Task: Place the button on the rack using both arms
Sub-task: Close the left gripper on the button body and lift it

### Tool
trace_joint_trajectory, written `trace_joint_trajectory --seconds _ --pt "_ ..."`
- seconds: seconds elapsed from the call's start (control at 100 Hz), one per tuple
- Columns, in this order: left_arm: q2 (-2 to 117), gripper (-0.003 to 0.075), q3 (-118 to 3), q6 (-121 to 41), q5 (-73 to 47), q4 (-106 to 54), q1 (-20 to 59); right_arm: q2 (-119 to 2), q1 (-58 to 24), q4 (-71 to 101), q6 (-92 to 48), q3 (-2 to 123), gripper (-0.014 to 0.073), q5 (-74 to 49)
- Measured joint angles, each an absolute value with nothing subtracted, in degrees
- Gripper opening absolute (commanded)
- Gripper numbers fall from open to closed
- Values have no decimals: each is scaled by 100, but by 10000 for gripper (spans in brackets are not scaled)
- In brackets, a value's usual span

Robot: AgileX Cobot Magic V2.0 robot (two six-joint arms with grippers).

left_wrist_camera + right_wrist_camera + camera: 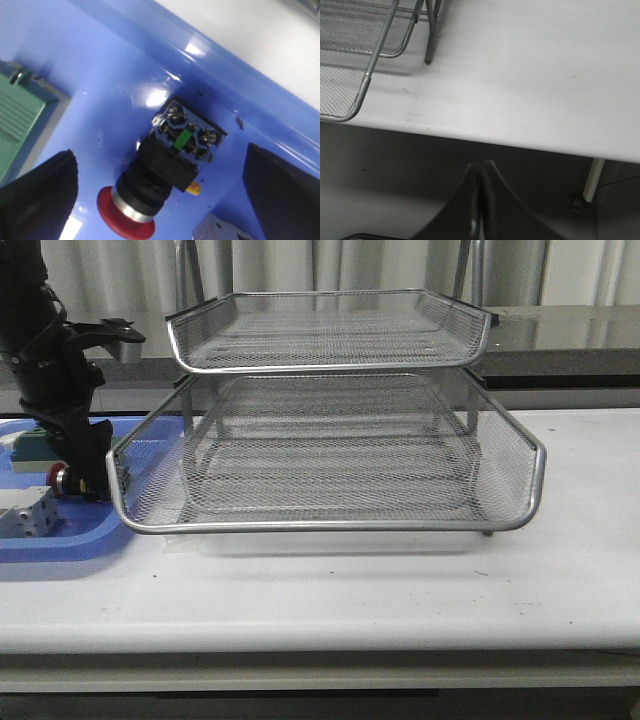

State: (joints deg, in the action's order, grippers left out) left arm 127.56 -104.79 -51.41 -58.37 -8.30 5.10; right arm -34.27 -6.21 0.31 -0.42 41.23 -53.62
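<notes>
The button (159, 172) lies on its side in the blue tray (100, 60), red mushroom head (60, 478) towards the tray's left. My left gripper (160, 187) is open, low over the tray, one finger on each side of the button with a gap to each. In the front view the left gripper (85, 478) sits just left of the rack (330, 525), whose wire tiers hold nothing. My right gripper (481, 167) is shut and empty, out past the table's front edge, near the rack's corner (364, 87). It is out of the front view.
A green block (30, 445) and a white terminal block (25, 515) share the blue tray (70, 540) with the button. The green block (20, 107) is close to one left finger. The white table (400, 590) extends right of the rack.
</notes>
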Motion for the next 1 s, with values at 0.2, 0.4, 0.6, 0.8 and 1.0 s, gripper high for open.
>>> trace_joint_trajectory --seconds 0.2,0.4,0.6,0.8,1.0 --pt "12879 636 -10487 -5260 -5674 -830 510 -3427 -621 31 -42 4123 -68 -5362" --pt "13098 636 -10501 -5284 -5652 -830 510 -3427 -621 31 -42 4123 -68 -5362" --pt "13106 608 -10526 -5296 -5652 -830 510 -3427 -621 31 -42 4123 -68 -5362" --pt "13120 363 -10564 -5296 -5672 -842 510 -3427 -621 31 -42 4123 -68 -5362" --pt "13155 132 -10775 -5296 -5715 -827 510 -3427 -621 31 -42 4123 -68 -5362"
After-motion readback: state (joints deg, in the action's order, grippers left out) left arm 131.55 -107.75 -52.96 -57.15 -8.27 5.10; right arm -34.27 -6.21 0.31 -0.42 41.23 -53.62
